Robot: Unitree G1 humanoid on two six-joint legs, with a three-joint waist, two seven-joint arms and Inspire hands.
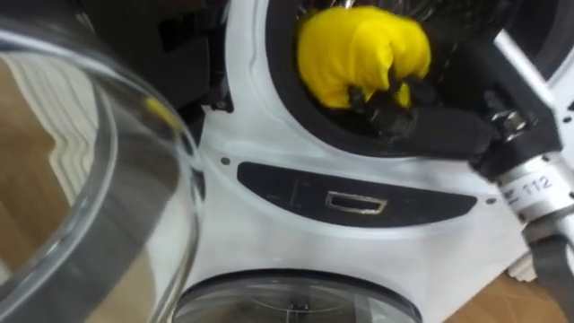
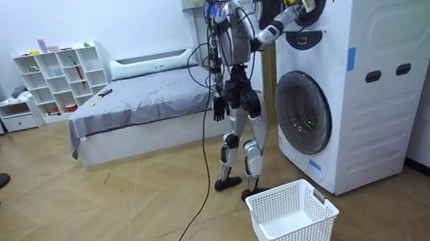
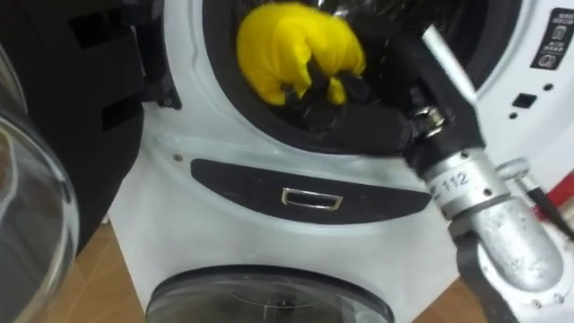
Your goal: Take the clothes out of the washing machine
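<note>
The glass door (image 1: 94,170) is swung open left of the washing machine (image 1: 269,135)'s upper mouth; a white basket (image 2: 293,217) is set before the machine. In that mouth a bunched yellow cloth (image 1: 359,49) is clenched by the right hand (image 1: 404,117)'s fingers (image 1: 366,95).

i'm looking into a home bedroom here: a made bed (image 2: 140,101) at the far wall, a white shelf unit (image 2: 60,77) left of it, wooden floor (image 2: 89,224), stacked washing machines (image 2: 356,80) right, a laundry basket (image 2: 293,219) near them.
</note>
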